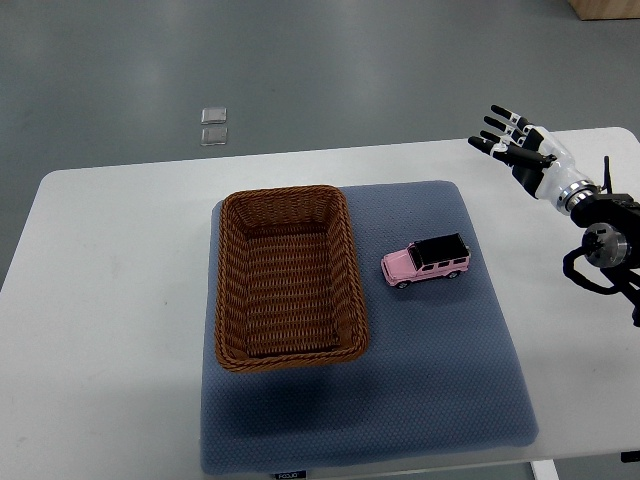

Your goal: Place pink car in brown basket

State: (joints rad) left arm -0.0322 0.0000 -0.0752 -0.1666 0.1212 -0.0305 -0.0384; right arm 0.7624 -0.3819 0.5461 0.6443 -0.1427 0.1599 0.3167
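Fingers point(497, 127) of the right hand point(522, 150) are spread apart and hold nothing, hovering well beyond the blue mat's point(440, 380) far right corner. The pink car point(426, 262) sits on the mat just right of the brown basket point(287, 277).

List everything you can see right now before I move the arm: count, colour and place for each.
pink car: one, pink with a black roof, on the mat just right of the basket, not touching it
brown basket: one, brown wicker, empty, on the left part of the mat
mat: one, blue-grey, centre of the table
table: one, white, under everything
floor squares: two, small, pale, on the grey floor beyond the table
right hand: one, black and white, fingers spread, holding nothing, over the table's far right corner
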